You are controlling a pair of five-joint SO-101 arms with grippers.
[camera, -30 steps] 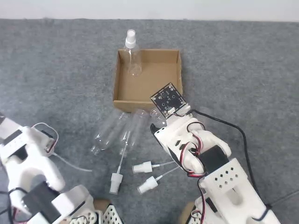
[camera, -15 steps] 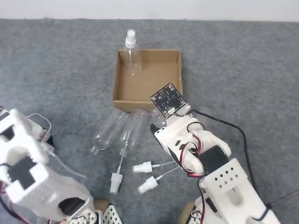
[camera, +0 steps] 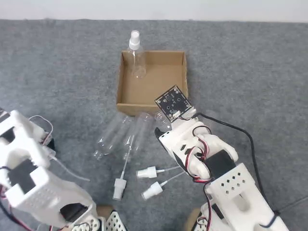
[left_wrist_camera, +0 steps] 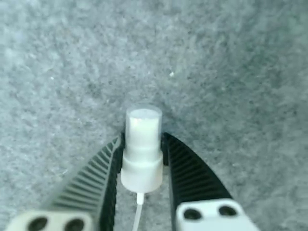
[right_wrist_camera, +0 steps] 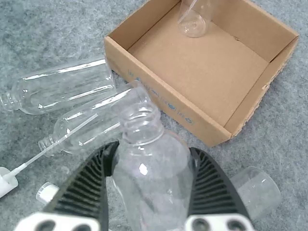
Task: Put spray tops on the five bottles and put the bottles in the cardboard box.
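Currently cardboard box (camera: 159,83) holds one bottle (camera: 138,62) (spray top (camera: 134,39) on).

Grey carpet (camera: 250,62) spread flat over the whole working surface, with a short, fuzzy, mottled pile. Seen close in both wrist views as well, with lighter and darker flecks mixed together. Along the far edge in the high view, a pale plain strip (camera: 192,8), meeting the carpet in one straight line from side to side.
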